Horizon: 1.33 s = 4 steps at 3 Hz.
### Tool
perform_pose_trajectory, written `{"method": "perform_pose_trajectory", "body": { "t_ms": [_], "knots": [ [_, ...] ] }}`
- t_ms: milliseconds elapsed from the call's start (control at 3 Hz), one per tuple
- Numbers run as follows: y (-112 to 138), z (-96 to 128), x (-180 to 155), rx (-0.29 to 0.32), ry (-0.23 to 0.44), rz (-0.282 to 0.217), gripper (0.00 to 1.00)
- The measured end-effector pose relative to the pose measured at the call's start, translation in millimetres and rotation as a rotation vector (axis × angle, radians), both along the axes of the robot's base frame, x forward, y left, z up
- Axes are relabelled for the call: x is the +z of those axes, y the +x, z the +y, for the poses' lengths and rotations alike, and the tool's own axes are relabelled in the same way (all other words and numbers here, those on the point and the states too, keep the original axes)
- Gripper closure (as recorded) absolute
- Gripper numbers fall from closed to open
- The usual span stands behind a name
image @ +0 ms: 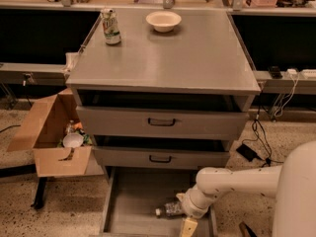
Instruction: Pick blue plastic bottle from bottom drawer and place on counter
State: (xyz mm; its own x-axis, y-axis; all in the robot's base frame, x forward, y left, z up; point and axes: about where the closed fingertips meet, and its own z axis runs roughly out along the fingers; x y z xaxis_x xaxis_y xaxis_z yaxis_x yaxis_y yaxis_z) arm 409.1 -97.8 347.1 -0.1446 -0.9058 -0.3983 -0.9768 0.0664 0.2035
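Note:
The blue plastic bottle [171, 209] lies on its side on the floor of the open bottom drawer [133, 201], white cap pointing left. My gripper [189, 226] hangs at the drawer's front right, just right of and below the bottle. The white wrist [195, 205] covers the bottle's right end, and I cannot tell whether the gripper touches the bottle. The counter [187, 58] is the grey top of the cabinet, well above the gripper.
A green-and-white can [110, 27] and a white bowl [163, 20] stand at the back of the counter. The two upper drawers [162, 123] are slightly open and overhang the bottom drawer. An open cardboard box [54, 132] sits on the left, cables [259, 132] on the right.

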Motion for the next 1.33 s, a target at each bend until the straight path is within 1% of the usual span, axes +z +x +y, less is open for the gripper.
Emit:
{"method": "perform_pose_trajectory", "body": {
  "t_ms": [333, 667, 1000, 1333],
  "knots": [
    [18.7, -14.8, -45.5, 0.011, 0.045, -0.012, 0.0],
    [39.6, -25.4, -81.8, 0.032, 0.134, -0.038, 0.0],
    [71.9, -30.2, -101.2, 0.064, 0.193, -0.091, 0.0],
    [95.8, -29.0, -120.0, 0.088, 0.205, -0.132, 0.0]
  ]
}}
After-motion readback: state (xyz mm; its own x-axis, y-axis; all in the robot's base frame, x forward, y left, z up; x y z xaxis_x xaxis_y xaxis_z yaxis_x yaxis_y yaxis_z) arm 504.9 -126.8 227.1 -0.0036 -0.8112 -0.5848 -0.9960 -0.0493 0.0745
